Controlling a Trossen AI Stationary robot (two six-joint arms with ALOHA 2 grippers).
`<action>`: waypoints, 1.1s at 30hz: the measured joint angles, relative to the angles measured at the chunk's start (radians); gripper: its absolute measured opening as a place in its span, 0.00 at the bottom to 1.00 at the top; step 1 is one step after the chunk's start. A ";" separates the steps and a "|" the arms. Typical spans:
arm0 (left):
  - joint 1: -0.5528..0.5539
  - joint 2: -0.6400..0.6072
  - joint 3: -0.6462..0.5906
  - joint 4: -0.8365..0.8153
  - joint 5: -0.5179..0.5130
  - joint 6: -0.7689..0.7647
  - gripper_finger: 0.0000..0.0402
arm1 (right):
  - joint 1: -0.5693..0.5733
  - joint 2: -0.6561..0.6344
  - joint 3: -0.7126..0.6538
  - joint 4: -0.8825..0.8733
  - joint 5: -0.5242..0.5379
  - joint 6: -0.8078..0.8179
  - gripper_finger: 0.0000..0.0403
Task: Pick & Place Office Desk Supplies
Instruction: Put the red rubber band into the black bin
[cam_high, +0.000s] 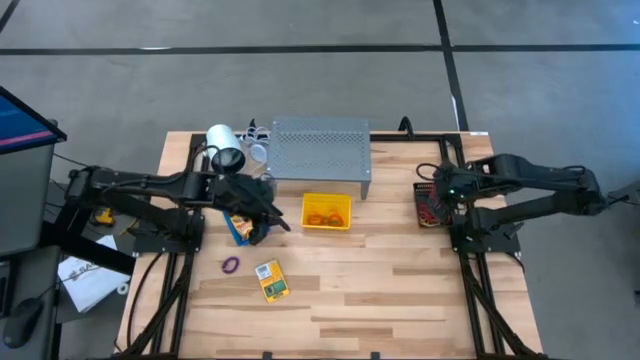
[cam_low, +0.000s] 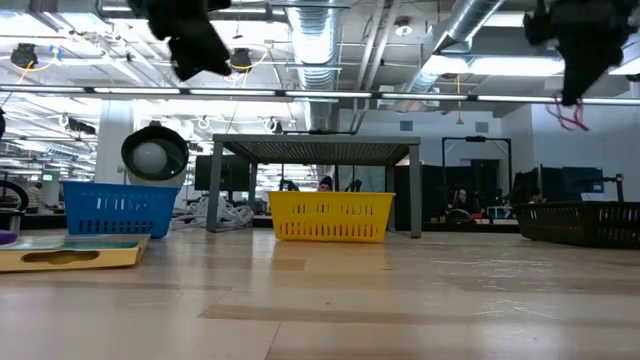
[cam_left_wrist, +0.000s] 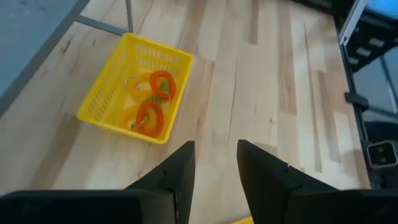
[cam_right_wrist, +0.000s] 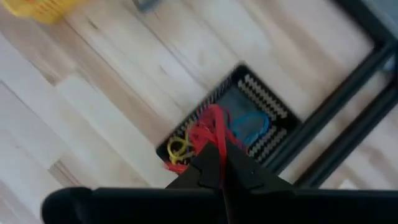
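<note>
While poised high over the black bin (cam_right_wrist: 239, 124), right gripper (cam_right_wrist: 217, 163) pinched shut on red rubber bands (cam_right_wrist: 208, 134), likely for dropping in. Left gripper (cam_left_wrist: 214, 163) spread, empty, above blue bin (cam_high: 236, 226). Crayon box (cam_high: 271, 280) and purple band (cam_high: 230, 265) left on table (cam_high: 380, 290).

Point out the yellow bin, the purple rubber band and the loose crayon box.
yellow bin (cam_high: 327, 226): high view, near rim.
purple rubber band (cam_high: 230, 265): high view, on the loop.
crayon box (cam_high: 271, 281): high view, middle of its top face.

floor (cam_high: 200, 90): grey, dark lines | ceiling ducts (cam_low: 320, 40) | strip lights (cam_low: 500, 66)
</note>
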 joint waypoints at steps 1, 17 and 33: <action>0.000 -0.019 -0.020 0.005 0.000 -0.009 0.29 | -0.020 -0.007 -0.024 0.006 -0.015 0.000 0.00; -0.007 -0.093 -0.154 0.032 0.000 -0.086 0.29 | -0.217 -0.029 -0.280 0.133 -0.204 -0.099 0.00; -0.008 -0.092 -0.159 0.002 0.087 -0.120 0.29 | -0.372 0.056 -0.279 0.175 -0.255 -0.270 0.31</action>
